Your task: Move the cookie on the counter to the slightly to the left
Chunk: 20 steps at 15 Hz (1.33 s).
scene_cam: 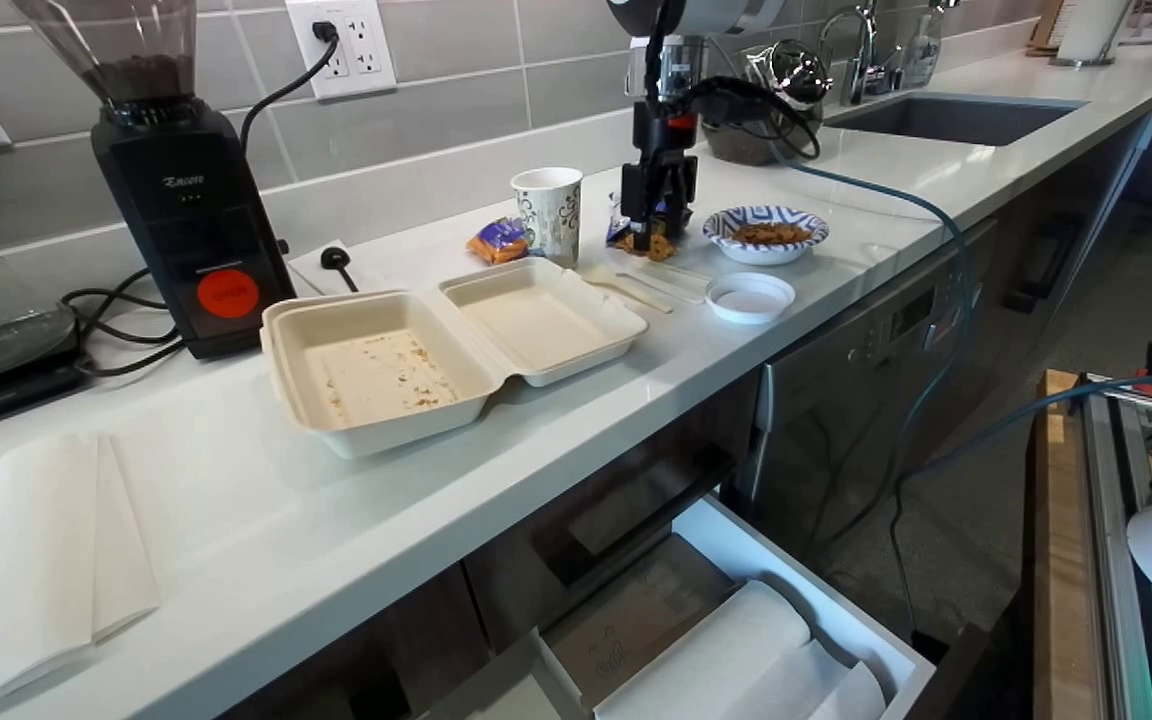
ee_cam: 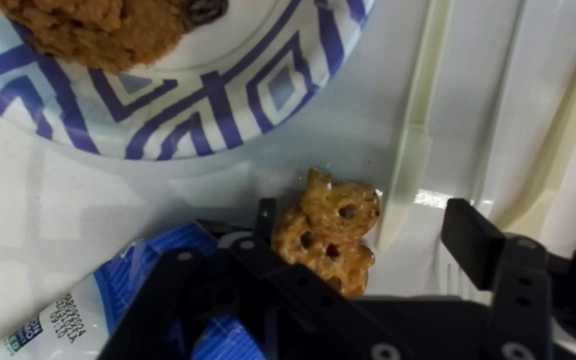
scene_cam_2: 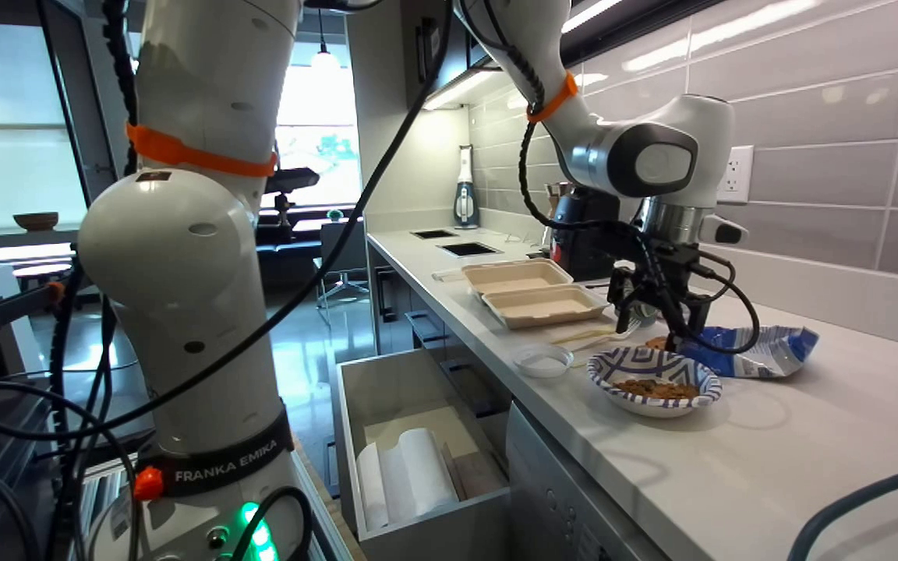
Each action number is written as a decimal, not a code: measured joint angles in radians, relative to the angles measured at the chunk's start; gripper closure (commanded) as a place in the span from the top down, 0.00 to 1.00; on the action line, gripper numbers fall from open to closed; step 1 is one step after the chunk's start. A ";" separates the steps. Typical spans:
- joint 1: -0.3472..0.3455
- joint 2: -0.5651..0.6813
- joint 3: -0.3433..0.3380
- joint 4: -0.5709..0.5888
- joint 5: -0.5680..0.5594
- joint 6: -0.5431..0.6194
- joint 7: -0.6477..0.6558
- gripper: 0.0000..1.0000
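The gripper (ee_cam: 363, 227) stands wide, the cookie (ee_cam: 338, 229) on the counter (scene_cam_2: 807, 444) between its fingers (ee_cam: 473, 245), nearer the one beside the blue bag (ee_cam: 118, 280); whether it touches, I can't quite tell. Just beside the fingers, the patterned bowl (scene_cam_2: 655, 361) holds brown crumbly food (scene_cam_2: 655, 388). Well apart from them, the takeout box (scene_cam: 536, 310) has crumbs (scene_cam: 421, 375) in one half.

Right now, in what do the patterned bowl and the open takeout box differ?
The patterned bowl is round, while the takeout box has two joined squarish halves. The bowl is blue and white; the box is plain beige. The bowl holds brown food; the box shows scattered crumbs. Both rest on the counter.
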 measured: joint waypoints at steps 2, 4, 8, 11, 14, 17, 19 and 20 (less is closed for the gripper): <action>0.000 0.009 0.001 0.009 0.000 0.000 0.000 0.86; 0.000 0.016 0.002 0.016 -0.001 0.000 0.002 0.86; 0.000 0.029 0.005 0.026 -0.001 0.000 0.004 0.84; 0.000 0.038 0.008 0.032 -0.001 0.000 0.006 0.84; 0.000 0.042 0.012 0.036 -0.001 0.000 0.010 0.84; 0.000 0.050 0.014 0.046 -0.001 0.000 0.014 0.80; 0.000 0.055 0.014 0.054 -0.001 -0.001 0.015 0.76; 0.000 0.057 0.014 0.057 -0.001 -0.001 0.016 0.73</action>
